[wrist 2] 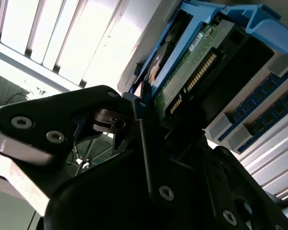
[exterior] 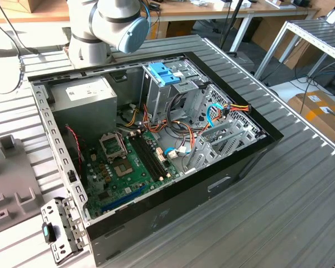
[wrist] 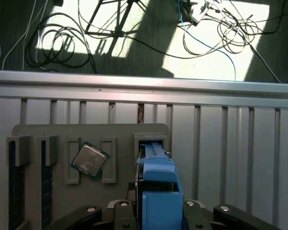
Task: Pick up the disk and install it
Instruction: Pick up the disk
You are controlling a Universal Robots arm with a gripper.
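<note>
The disk [wrist: 158, 187] stands on edge, its blue plastic rail facing the first wrist view, right at a narrow slot [wrist: 151, 141] of a grey fixture plate [wrist: 86, 132]. My gripper [wrist: 159, 205] straddles it, black links on either side, and looks shut on it. In the second wrist view the disk [wrist 2: 192, 67] shows its green circuit board, connector pins and blue rails, with one black finger [wrist 2: 139, 120] pressed against its edge. The other finger is hidden behind the gripper body.
The fixture plate also holds a processor chip [wrist: 90, 159] and memory sticks [wrist: 17, 182]. In the exterior view an open computer case [exterior: 257, 131] lies on the slatted table, with a drive cage under a light-blue bracket [exterior: 164, 72], power supply [exterior: 84, 97] and motherboard [exterior: 123, 162]. The arm's base [exterior: 100, 28] stands behind it.
</note>
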